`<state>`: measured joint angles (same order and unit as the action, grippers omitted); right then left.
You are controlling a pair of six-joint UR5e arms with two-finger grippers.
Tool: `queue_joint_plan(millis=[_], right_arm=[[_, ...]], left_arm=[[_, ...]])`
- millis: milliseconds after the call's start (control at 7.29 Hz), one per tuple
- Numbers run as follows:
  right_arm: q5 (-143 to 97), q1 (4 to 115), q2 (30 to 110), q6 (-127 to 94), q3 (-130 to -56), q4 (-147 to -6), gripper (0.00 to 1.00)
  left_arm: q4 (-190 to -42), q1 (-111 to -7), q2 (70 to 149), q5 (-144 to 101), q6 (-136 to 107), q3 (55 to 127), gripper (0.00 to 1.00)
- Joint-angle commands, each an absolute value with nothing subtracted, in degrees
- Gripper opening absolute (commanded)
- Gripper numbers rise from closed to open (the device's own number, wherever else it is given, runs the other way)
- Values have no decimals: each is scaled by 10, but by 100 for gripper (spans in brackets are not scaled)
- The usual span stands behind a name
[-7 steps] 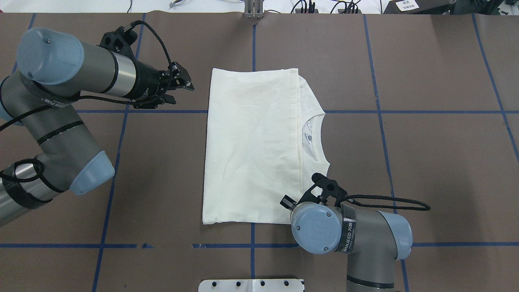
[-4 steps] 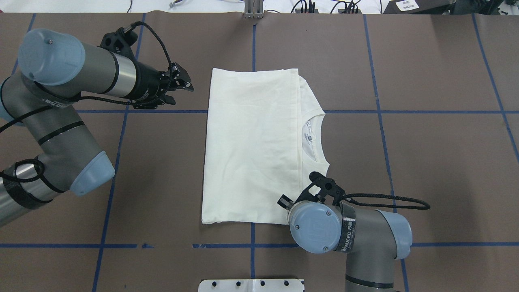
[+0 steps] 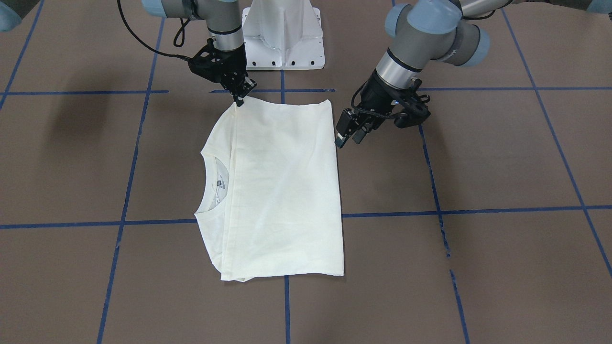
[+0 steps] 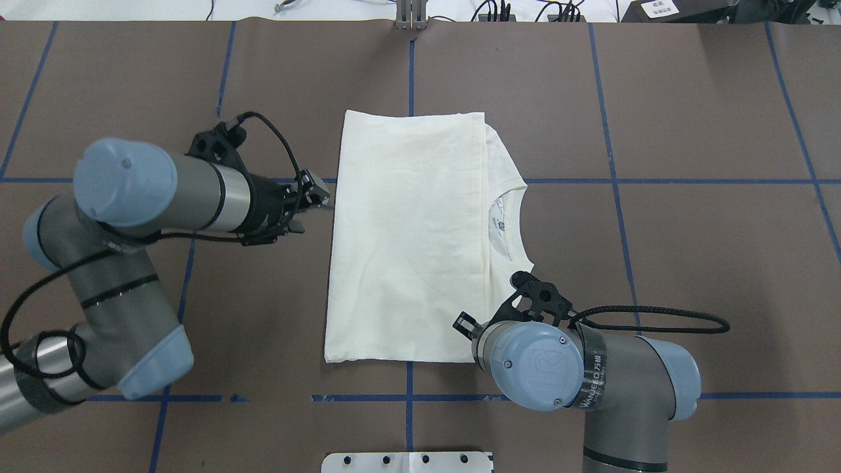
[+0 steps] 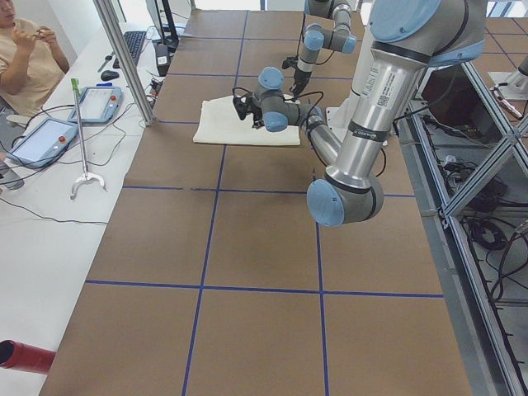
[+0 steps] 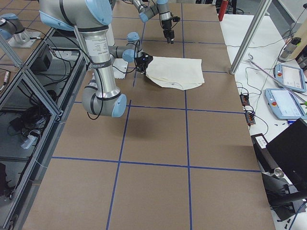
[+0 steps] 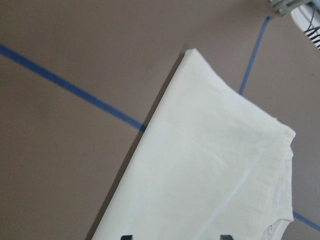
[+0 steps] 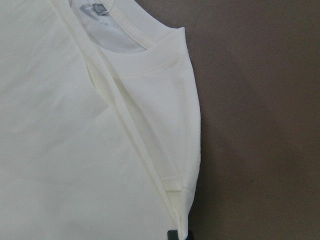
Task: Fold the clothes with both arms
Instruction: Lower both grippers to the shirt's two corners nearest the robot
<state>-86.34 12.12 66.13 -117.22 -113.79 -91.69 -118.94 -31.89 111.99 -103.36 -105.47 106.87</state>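
Seen from overhead, the cream-white folded long-sleeved T-shirt (image 4: 407, 236) lies flat at the centre of the brown table (image 4: 690, 263), its neck at 3 o'clock. The black two-finger left gripper (image 3: 347, 137) hovers at its 9 o'clock edge, gaping and empty. The right gripper (image 3: 239, 99) touches its 5 o'clock corner; it grips the cloth. The cloth looks light and limp, so pinch corners through all layers.

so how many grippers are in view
2. The left gripper hovers open just off the shirt's side edge; the right gripper is closed on the shirt's corner nearest the robot, neck side.
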Motion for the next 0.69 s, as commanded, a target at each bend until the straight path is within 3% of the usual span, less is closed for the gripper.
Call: queue_joint_plan(millis=[0, 549], right_arm=[[-864, 123, 665, -1159, -1141, -917, 0], [-864, 121, 664, -1159, -1141, -917, 0]], left_arm=[[-1141, -215, 1092, -979, -1114, 1093, 65], [-1137, -173, 1092, -949, -1127, 1076, 59]])
